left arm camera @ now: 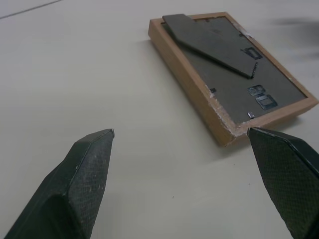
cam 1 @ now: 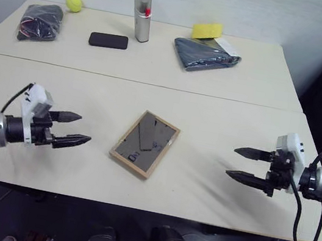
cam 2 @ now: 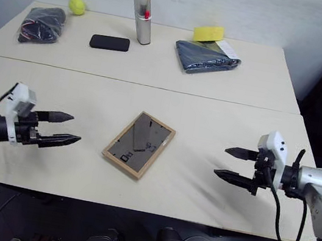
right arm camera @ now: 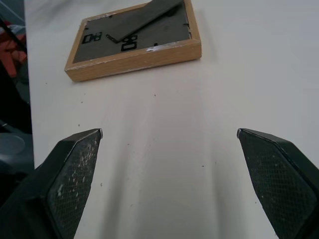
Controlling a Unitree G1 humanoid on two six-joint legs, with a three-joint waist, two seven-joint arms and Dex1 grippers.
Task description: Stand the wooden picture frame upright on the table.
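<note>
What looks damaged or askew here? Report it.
The wooden picture frame lies flat, back side up and skewed to the edges of the table. In the left wrist view one corner of its wood border looks chipped and split. Both the left gripper and the right gripper are open, apart from it.

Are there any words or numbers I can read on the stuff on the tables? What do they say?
None can be read for sure.
Wooden picture frame: dark marks on its grey back panel, seen in the right wrist view, look like letters or metal clips; too unclear to read.
Black phone: no text visible.
Silver tube: a red spot on it, no lettering legible.
Folded dark cloth, yellow ball: no writing visible.
</note>
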